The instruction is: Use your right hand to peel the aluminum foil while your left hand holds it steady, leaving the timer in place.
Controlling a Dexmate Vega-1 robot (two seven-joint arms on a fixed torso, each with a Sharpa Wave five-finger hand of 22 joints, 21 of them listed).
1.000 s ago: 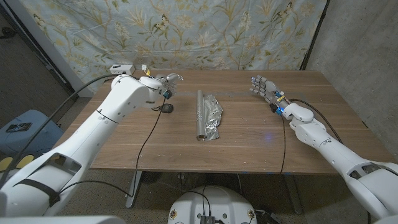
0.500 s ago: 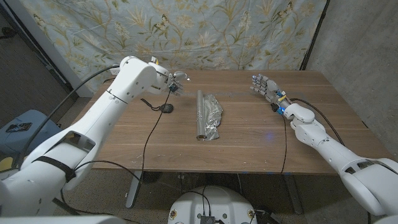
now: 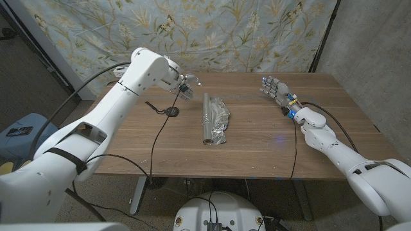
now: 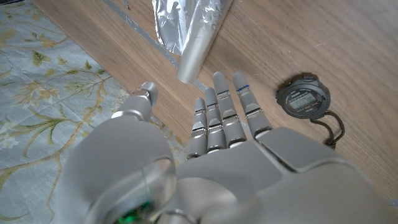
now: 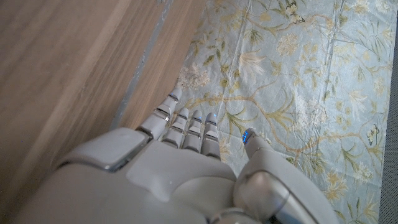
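My left hand (image 3: pixel 187 87) is hovering open, holding nothing, just beside the far end of the foil (image 3: pixel 215 119), which is lying mid-surface, long axis far-to-near; my right hand (image 3: pixel 275 89) is waiting open, farther off.

The foil roll (image 3: pixel 214 119) is laid mid-table, partly unrolled; the timer (image 3: pixel 172 112) is seen to its left; the left hand (image 3: pixel 186 88) is raised, empty; the right hand (image 3: pixel 275 89) is spread.
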